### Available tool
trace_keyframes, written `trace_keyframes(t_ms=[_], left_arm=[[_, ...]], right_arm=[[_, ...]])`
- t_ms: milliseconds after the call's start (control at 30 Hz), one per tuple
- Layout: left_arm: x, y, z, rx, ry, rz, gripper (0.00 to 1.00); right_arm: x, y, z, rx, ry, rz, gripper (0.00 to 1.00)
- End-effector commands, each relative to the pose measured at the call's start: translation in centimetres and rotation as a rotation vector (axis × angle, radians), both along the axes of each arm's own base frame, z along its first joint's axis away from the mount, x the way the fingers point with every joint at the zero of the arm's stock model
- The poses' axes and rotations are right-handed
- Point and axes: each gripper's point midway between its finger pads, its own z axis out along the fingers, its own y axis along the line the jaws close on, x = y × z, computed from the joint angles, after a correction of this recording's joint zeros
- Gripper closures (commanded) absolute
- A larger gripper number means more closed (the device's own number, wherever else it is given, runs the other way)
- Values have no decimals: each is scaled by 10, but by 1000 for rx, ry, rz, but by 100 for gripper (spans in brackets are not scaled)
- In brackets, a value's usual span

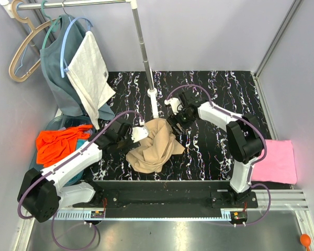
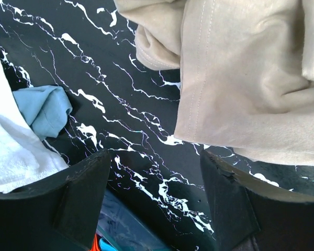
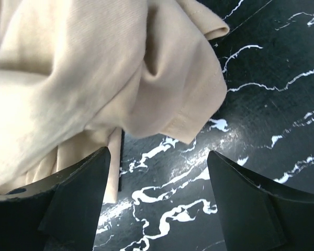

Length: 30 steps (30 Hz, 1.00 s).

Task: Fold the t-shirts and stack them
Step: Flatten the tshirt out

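A tan t-shirt (image 1: 154, 144) lies crumpled in the middle of the black marbled table (image 1: 214, 136). My left gripper (image 1: 130, 137) sits at its left edge, open, with only bare table between the fingers; in the left wrist view (image 2: 156, 198) the tan hem (image 2: 240, 78) lies just ahead. My right gripper (image 1: 176, 121) is at the shirt's upper right edge, open. In the right wrist view (image 3: 159, 193) a tan hem corner (image 3: 193, 115) hangs just above the gap. A folded pink t-shirt (image 1: 277, 161) lies on the table at the right. An orange t-shirt (image 1: 57, 144) and a teal piece (image 1: 82, 144) lie at the left.
A clothes rail's pole (image 1: 144, 47) stands on the table behind the tan shirt. Hangers (image 1: 23, 52), a grey-blue shirt (image 1: 57, 68) and a white cloth (image 1: 89, 73) hang at the back left. A clear basket (image 1: 57, 123) holds the orange and teal cloth.
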Motion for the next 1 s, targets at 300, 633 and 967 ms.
trace_keyframes(t_ms=[300,633,967], left_arm=[[14,2,3,1,-60,26,27],[14,0,-2,-16,-58,39,27],[27,-16,39,-114,-130,35,27]], right_arm=[[34,24,-12,22,-41,32,20],[51,28,-27,-8,-48,10,82],[63,-15,103,-103,-305,-132,100]])
